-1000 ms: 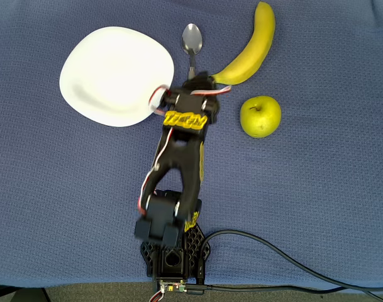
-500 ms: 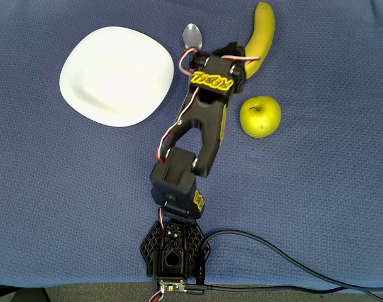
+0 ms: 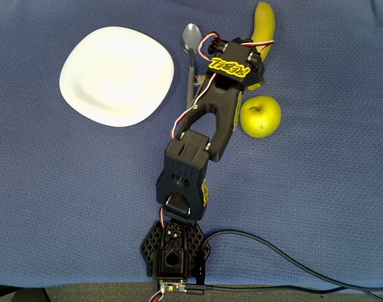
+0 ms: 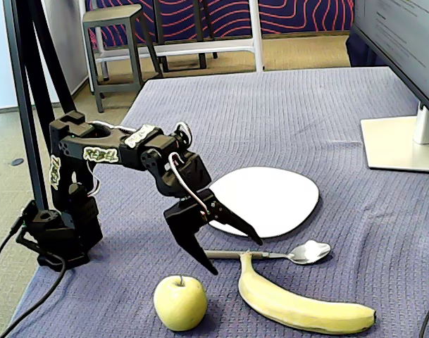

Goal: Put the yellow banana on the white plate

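Pincer [image 4: 237,255] spread wide, hovering over the banana's [image 4: 299,304] stem end, nothing pinched. The banana lies on the table between spoon [image 4: 284,253] and apple [image 4: 179,302], well off the plate [image 4: 270,199]. Its long axis runs away from the arm, stem nearest. Risk: closing near that narrow stem could let it pivot or nudge the apple.

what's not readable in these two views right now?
- Yellow banana: in the overhead view the arm covers its stem half.
- Tool: open in the fixed view above the banana's stem end; whether a finger touches the banana can't be told.
- Spoon: overhead, its lower handle runs under the arm.
- Monitor stand: cut off by the fixed view's right edge.
- White plate: its near-left rim sits behind the tool.
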Robot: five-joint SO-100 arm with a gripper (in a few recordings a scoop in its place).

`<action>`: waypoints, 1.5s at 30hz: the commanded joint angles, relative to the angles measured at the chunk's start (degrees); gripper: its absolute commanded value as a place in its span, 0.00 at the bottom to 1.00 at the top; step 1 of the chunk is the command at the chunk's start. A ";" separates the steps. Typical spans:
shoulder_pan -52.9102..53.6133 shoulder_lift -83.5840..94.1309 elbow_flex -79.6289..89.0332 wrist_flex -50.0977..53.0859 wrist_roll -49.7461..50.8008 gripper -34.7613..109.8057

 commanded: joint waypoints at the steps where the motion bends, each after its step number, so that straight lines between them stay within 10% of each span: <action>1: 1.41 -1.76 -7.38 1.76 -7.12 0.47; 15: 3.78 -15.29 -25.58 9.14 -23.91 0.47; 45: -4.66 -23.64 -30.94 7.65 -22.59 0.49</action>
